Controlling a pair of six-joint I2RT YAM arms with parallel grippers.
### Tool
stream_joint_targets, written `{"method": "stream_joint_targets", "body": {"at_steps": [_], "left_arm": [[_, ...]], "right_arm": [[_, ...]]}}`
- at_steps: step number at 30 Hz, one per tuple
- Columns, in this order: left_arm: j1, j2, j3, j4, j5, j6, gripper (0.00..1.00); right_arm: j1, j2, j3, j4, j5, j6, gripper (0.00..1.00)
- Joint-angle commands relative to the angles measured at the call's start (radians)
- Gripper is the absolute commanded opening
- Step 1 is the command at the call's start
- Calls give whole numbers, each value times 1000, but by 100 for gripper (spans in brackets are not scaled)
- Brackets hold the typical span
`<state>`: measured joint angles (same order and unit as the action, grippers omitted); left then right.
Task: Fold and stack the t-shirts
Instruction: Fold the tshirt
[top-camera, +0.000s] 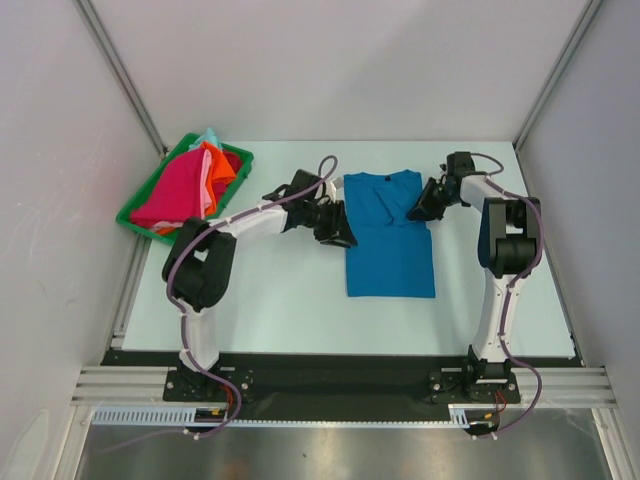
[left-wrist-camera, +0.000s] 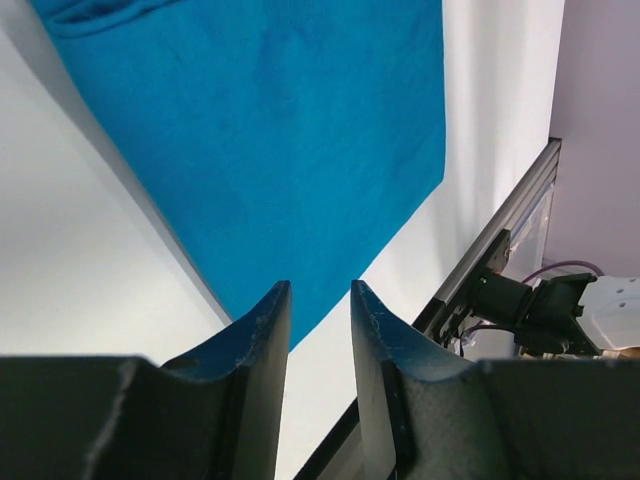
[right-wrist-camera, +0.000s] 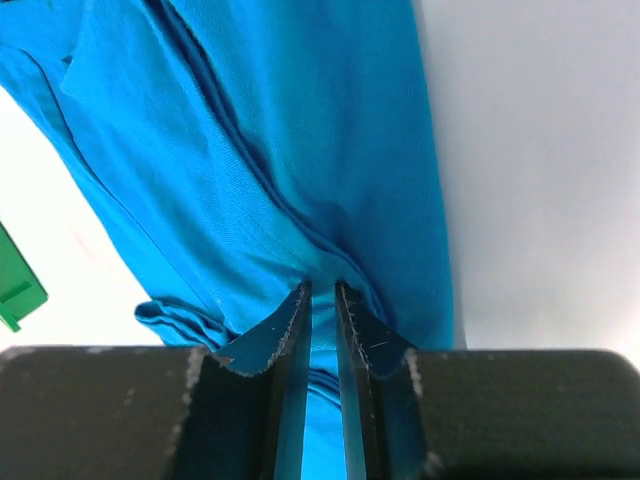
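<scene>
The bright blue t-shirt (top-camera: 390, 240) lies flat in the middle of the table, its sides folded in to a long rectangle. My left gripper (top-camera: 337, 233) is at its left edge; in the left wrist view it (left-wrist-camera: 318, 286) is open and empty, just off the blue cloth (left-wrist-camera: 280, 130). My right gripper (top-camera: 420, 211) is at the shirt's upper right side. In the right wrist view it (right-wrist-camera: 320, 286) is slightly open at a gathered fold of the blue cloth (right-wrist-camera: 280, 140). The magenta (top-camera: 175, 190), orange (top-camera: 220, 165), pale pink (top-camera: 207, 186) and mint (top-camera: 208, 136) t-shirts lie heaped together.
The heaped shirts sit in a green plastic tray (top-camera: 141, 228) at the table's back left; its corner shows in the right wrist view (right-wrist-camera: 15, 292). Grey walls and metal frame posts enclose the table. A metal rail runs along the near edge (left-wrist-camera: 500, 235).
</scene>
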<state>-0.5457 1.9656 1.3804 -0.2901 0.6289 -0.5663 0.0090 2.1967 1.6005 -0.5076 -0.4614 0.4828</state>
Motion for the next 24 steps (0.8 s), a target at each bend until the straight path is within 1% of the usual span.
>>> {"method": "stream_joint_targets", "body": {"at_steps": [1,4,10,13,17,22,24], "left_arm": [[7,6,51,-24,20,23,35],[6,1,51,-29,18,25,35],[7,-5,46,-34,20,23,35],[9,-7,42,-26,18,20,35],[9,-10,31,-8,23,6,35],[15,-19,9,15,31,0,35],[21,-24,-9,23,32,0,35]], "right_arm": [[0,-8,30,-41,26,-69,22],[3,-17,74,-80,50,-78,23],[14,-55,142,-127,75,-85,29],[20,-43,209,-154,70,-84,30],[43,-3,292,-157,53,-66,35],[68,41,320,-40,-2,32,38],[78,66,332,-17,3,43,48]]}}
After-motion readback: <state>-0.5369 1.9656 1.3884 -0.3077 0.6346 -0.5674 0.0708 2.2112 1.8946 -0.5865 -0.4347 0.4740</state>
